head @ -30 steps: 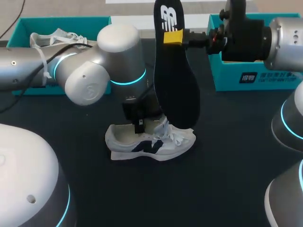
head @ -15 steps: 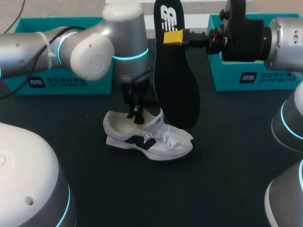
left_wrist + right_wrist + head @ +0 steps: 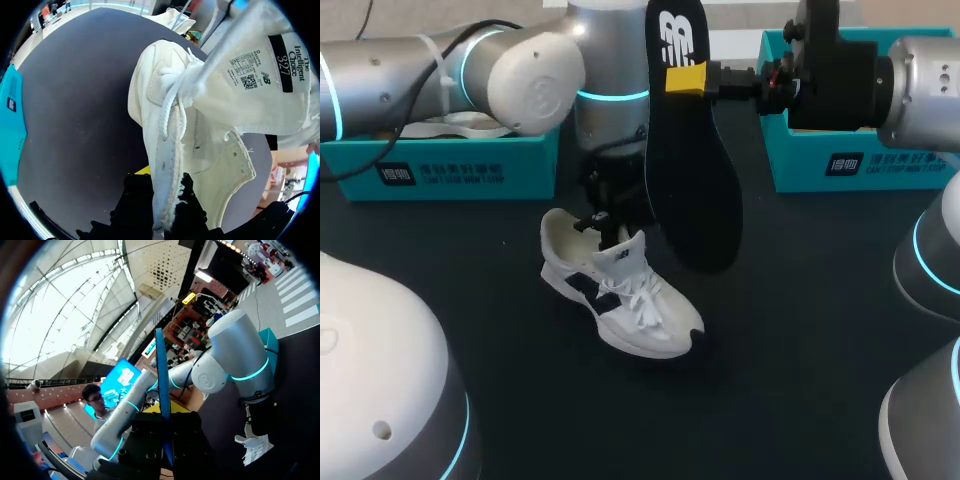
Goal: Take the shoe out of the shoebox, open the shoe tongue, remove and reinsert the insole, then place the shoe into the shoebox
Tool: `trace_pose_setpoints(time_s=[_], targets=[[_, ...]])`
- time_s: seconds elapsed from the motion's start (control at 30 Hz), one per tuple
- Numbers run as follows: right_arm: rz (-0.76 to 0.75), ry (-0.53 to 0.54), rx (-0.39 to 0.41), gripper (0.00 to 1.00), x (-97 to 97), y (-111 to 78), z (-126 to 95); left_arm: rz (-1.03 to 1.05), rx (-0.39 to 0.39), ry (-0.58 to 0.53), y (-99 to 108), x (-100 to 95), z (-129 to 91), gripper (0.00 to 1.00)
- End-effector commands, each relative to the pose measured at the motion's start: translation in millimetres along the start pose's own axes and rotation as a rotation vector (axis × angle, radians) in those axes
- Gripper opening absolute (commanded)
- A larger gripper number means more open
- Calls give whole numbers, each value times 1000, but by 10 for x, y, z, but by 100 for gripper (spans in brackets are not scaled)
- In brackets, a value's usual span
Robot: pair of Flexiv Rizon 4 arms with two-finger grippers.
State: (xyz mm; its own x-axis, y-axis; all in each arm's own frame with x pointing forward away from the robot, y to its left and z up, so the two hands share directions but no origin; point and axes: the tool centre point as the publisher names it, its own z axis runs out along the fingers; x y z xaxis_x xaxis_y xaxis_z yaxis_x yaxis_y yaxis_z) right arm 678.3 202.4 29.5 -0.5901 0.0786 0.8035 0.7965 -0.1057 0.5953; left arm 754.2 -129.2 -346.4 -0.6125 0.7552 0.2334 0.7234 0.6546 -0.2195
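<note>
Our L gripper (image 3: pixel 608 232) first: its 2 fingers are pinched together on the shoe (image 3: pixel 625 300), on the laced edge of the upper just beside the tongue (image 3: pixel 623 252). In the L wrist view that edge runs straight btwn the 2 black fingers (image 3: pixel 192 205) of the gripper (image 3: pixel 165 200). The shoe (image 3: pixel 160 95) stretches ahead of it w/ the tongue (image 3: pixel 250 75) folded up and open, label side toward the camera. We count 1 shoe on the table (image 3: pixel 800 330): white w/ dark side marks, sole down, heel at approx. 10 o'clock and toe at approx. 4 o'clock in the head view. The L arm (image 3: pixel 530 80) comes in from 9 o'clock and drops onto the shoe's opening from above.

Our R gripper (image 3: pixel 686 78) is clamped on the insole (image 3: pixel 690 170), 1 only, near its heel end. The insole is black and hangs upright in the air, toe end down, at approx. 1 o'clock of the shoe. Whether its lower end touches the shoe, we can't tell. In the R wrist view the insole (image 3: pixel 162 375) is edge-on, a thin line btwn the fingers of that gripper (image 3: pixel 167 432), w/ the L arm (image 3: pixel 235 360) and shoe (image 3: pixel 255 447) beyond it. The R arm (image 3: pixel 880 75) enters from 3 o'clock.

2 teal shoeboxes stand at the table's far side: 1 (image 3: pixel 440 170) at 10 o'clock of the shoe, 1 (image 3: pixel 840 165) at 2 o'clock. The shoe sits on the table btwn them, in neither.
</note>
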Motion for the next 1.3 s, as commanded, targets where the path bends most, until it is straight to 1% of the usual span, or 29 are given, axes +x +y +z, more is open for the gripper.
trace_pose_setpoints(time_s=[0.03, 0.13, 0.2, 0.23, 0.27, 0.3, 0.33, 0.37, 0.4, 0.43, 0.57, 0.63, 0.73, 0.83, 0.93, 0.97, 1.1, 1.3], targets=[[1, -3, 0, 0, -3, 7, 38, 374, -84, 54, -19, -31, -31, 0], [1, -3, 0, 0, -3, 7, 38, 374, -84, 54, -19, -31, -31, 0], [1, -3, 0, 0, -3, 7, 38, 458, -102, 14, -32, -77, -41, 0], [1, -3, 0, 0, -3, 7, 38, 531, -142, 48, -63, -135, -40, 0], [1, -3, 0, 0, -3, 7, 38, 533, -120, 10, -63, -158, -54, 0], [1, -3, 0, 0, -3, 7, 38, 569, -173, 26, -80, -195, -70, 0], [1, -3, 0, 0, -3, 7, 38, 613, -189, 28, -109, -239, -69, 0], [1, -3, 0, 0, -3, 7, 38, 608, -197, 14, -111, -272, -86, 0], [1, -3, 0, 0, -3, 7, 38, 653, -216, 17, -139, -305, -93, 0], [1, -3, 0, 0, -3, 7, 38, 658, -216, 8, -159, -339, -102, 0], [1, -3, 0, 0, -3, 7, 38, 725, -252, 39, -280, -456, -70, 0], [1, -3, 0, 0, -3, 7, 38, 726, -277, 49, -350, -496, -20, 0], [1, -3, 0, 0, -3, 7, 38, 741, -290, 48, -455, -577, 52, 0], [1, -3, 0, 0, -3, 7, 38, 723, -313, 16, -514, -681, 86, 0], [1, -3, 0, 0, -3, 7, 38, 676, -324, 1, -545, -803, 116, 0], [1, -3, 0, 0, -3, 7, 38, 657, -338, -6, -554, -837, 124, 0], [1, -3, 0, 0, -3, 7, 38, 644, -338, -2, -591, -935, 142, 0], [1, -3, 0, 0, -3, 7, 38, 650, -339, 16, -583, -1071, 155, 0]])
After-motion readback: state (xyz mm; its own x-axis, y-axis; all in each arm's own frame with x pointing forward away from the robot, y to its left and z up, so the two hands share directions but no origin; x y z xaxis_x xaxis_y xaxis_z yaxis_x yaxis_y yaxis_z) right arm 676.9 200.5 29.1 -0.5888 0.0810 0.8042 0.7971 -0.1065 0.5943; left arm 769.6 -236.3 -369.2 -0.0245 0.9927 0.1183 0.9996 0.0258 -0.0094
